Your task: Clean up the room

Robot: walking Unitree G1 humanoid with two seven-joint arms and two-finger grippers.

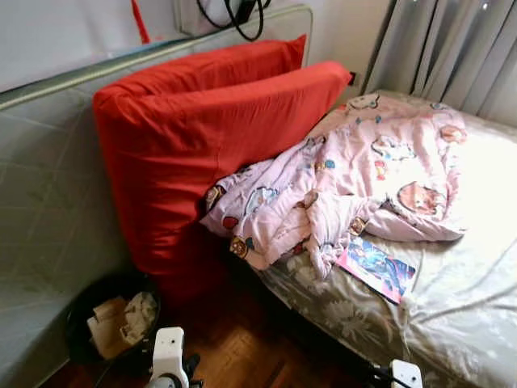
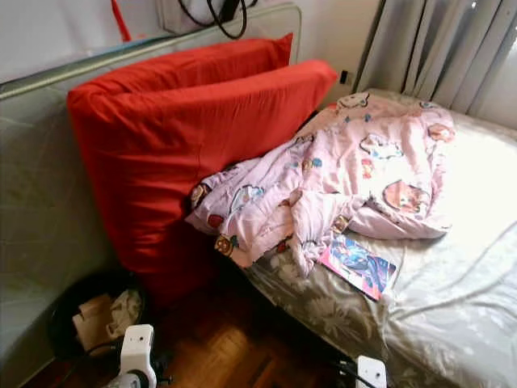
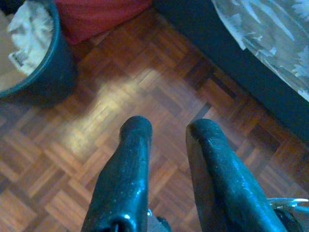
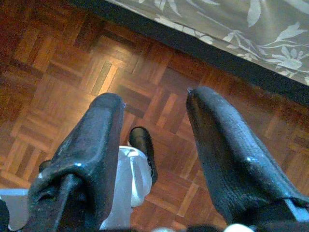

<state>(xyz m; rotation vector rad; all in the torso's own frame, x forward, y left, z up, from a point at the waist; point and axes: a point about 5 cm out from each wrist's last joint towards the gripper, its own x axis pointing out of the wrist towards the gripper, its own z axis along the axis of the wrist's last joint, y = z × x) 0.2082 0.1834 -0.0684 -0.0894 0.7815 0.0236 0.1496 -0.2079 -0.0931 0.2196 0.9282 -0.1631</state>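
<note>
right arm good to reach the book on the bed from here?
Probably yes. The book lies flat near the bed's edge, uncovered, only its upper end by the pink blanket. The right gripper hangs over the floor, open and empty, so it must move over the bed first.

No text, label or number is legible; the colourful magazine (image 1: 378,268) on the bed (image 1: 468,299) shows pictures only.
</note>
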